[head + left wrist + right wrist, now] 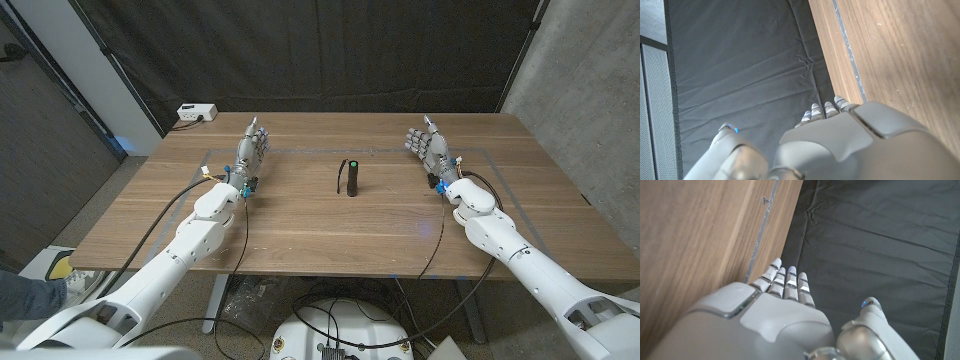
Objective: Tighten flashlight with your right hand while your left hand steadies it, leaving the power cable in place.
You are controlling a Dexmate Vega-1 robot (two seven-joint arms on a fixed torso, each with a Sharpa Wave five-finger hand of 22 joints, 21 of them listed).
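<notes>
A small black flashlight with a green mark at its top end stands upright in the middle of the wooden table. My left hand stands well to its left, fingers stretched toward the far edge, holding nothing. My right hand stands about as far to the flashlight's right, fingers likewise extended and empty. In the left wrist view the left hand shows from behind over the table edge; the right wrist view shows the right hand the same way. I see no cable attached to the flashlight.
A white power strip sits at the table's far left corner. Black curtain hangs behind the table. Thin tape lines mark a rectangle on the tabletop. A yellow-black object sits on the floor at the left.
</notes>
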